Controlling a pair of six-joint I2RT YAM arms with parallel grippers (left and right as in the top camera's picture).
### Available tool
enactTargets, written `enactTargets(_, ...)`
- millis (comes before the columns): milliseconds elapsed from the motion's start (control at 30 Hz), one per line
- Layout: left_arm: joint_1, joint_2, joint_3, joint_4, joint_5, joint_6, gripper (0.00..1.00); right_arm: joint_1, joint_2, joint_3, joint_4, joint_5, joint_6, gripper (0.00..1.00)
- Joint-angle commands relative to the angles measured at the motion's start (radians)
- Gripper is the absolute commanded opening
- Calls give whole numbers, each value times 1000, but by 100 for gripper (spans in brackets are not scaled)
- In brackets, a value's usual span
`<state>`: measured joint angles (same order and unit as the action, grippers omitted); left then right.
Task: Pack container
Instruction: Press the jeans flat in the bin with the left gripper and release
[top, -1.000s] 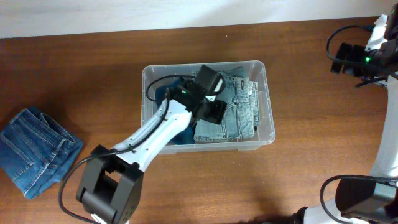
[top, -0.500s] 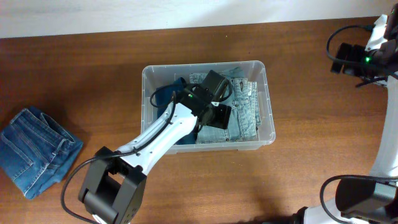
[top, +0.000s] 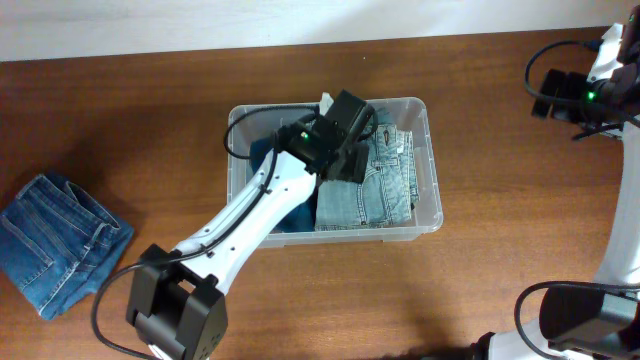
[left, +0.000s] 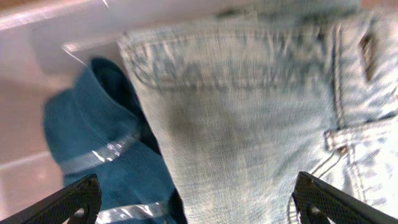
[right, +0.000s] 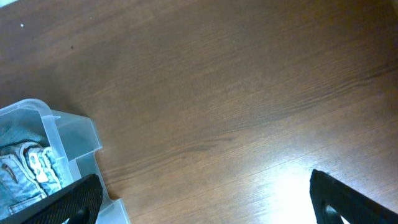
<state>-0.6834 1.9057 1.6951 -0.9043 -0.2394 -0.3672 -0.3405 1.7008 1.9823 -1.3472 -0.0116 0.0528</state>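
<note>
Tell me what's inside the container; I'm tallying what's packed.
Light-wash jeans on the right, a dark blue garment on the left. The left arm covers the middle; anything beneath is hidden.

The container sat near the middle of the table. Inside it, a folded pair of jeans filled the 3 o'clock half, and another garment lay against them on the 9 o'clock side. The left gripper hung over the container's contents, toward its 12 o'clock wall. A second pair of jeans lay on the table well apart, at about 8 o'clock from the container. The right gripper hung over the table at about 2 o'clock from it.
</note>
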Motion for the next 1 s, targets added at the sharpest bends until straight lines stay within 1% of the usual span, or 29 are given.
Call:
enactTargets(0, -3, -1, 49, -2, -63, -3, 98, 0, 6, 8, 0, 5, 7, 99)
enactTargets(67, -4, 2, 47, 15, -37, -3, 98, 0, 6, 8, 0, 5, 7, 99)
enactTargets(133, -4, 10, 47, 37, -27, -3, 92, 0, 6, 8, 0, 5, 7, 98)
enactTargets(167, -4, 14, 47, 48, -27, -3, 82, 0, 6, 8, 0, 5, 7, 99)
enactTargets(233, -4, 42, 47, 82, -25, -3, 67, 0, 6, 8, 0, 5, 7, 98)
enactTargets(267, -5, 58, 47, 96, -15, -3, 63, 0, 6, 8, 0, 5, 7, 99)
enactTargets(333, -5, 98, 47, 121, 38, -3, 61, 0, 6, 8, 0, 5, 7, 99)
enactTargets(433, -10, 168, 47, 135, 110, -3, 59, 0, 6, 8, 0, 5, 7, 99)
enactTargets(633, -17, 305, 47, 150, 110, -2, 59, 0, 6, 8, 0, 5, 7, 99)
enactTargets(767, -14, 281, 93, 141, 76, 18, 59, 0, 6, 8, 0, 5, 7, 98)
enactTargets(967, -20, 201, 254, 14, 60, 24, 60, 0, 6, 8, 0, 5, 7, 99)
